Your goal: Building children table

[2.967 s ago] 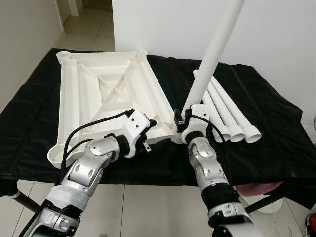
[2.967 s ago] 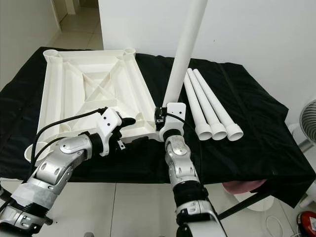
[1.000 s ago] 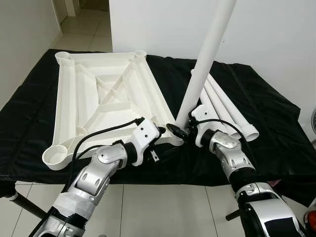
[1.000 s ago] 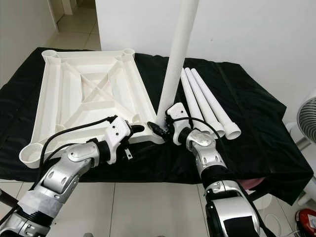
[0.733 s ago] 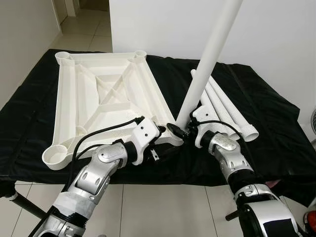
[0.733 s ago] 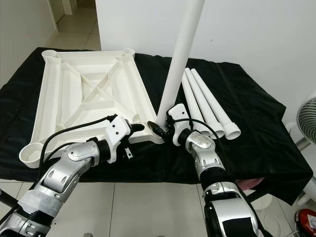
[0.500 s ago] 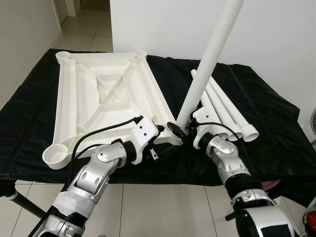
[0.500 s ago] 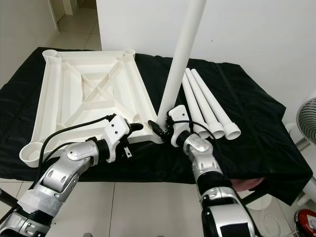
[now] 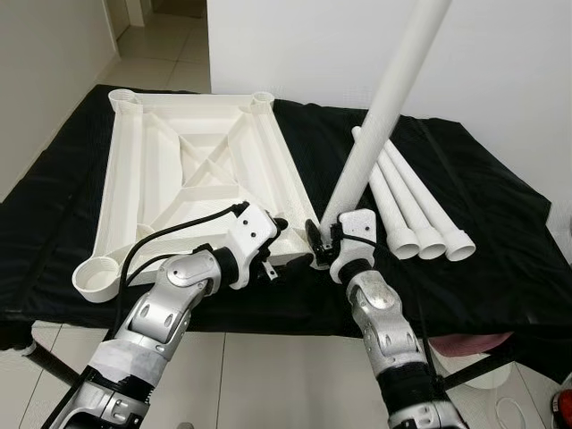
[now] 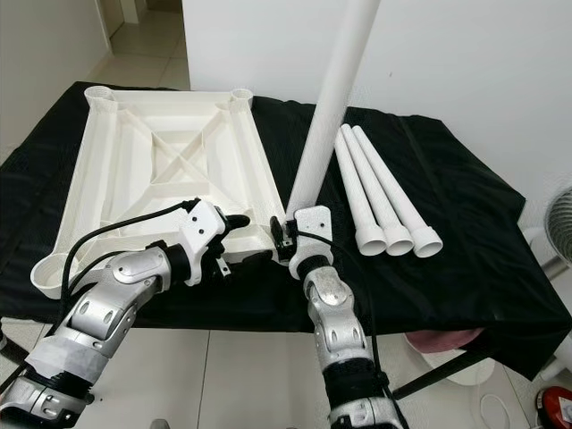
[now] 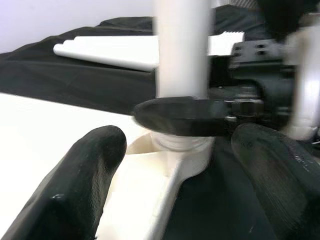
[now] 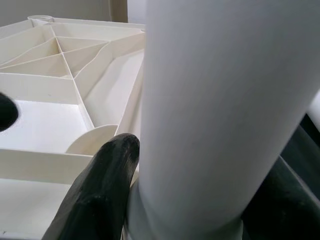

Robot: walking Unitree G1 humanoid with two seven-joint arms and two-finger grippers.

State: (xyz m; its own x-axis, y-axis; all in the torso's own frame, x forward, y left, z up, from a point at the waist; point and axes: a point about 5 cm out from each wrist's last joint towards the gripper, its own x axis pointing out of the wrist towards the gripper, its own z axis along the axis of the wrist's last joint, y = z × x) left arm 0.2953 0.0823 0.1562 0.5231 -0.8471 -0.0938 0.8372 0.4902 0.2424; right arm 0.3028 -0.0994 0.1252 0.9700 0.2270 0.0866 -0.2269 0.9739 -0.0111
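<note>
White plastic makes up nearly everything here: an upturned table top (image 9: 192, 183) lies on a black cloth (image 9: 465, 268) draped over a table, ribbed underside up, with round sockets at its corners. The right gripper (image 9: 319, 244) sits at the corner socket nearest the robot, its two black fingers (image 12: 102, 192) closed around the base of a long white leg (image 9: 380, 116). The leg rises from between those fingers and leans away up and to the right, its foot seated in or just over the socket; the wrist picture is too close to say whether it is fully home. The left gripper (image 9: 275, 234) rests just to the left of the right one, on the near edge of the table top beside that same corner. Its fingers (image 11: 85, 175) stand apart with the socket and leg base beyond their tips, touching neither as far as the blurred wrist view shows. Beyond and to the right of the right gripper, three spare legs (image 9: 407, 201) lie side by side on the cloth, touching each other, open ends toward the robot. Behind the cloth stands a white wall (image 10: 483, 54).
</note>
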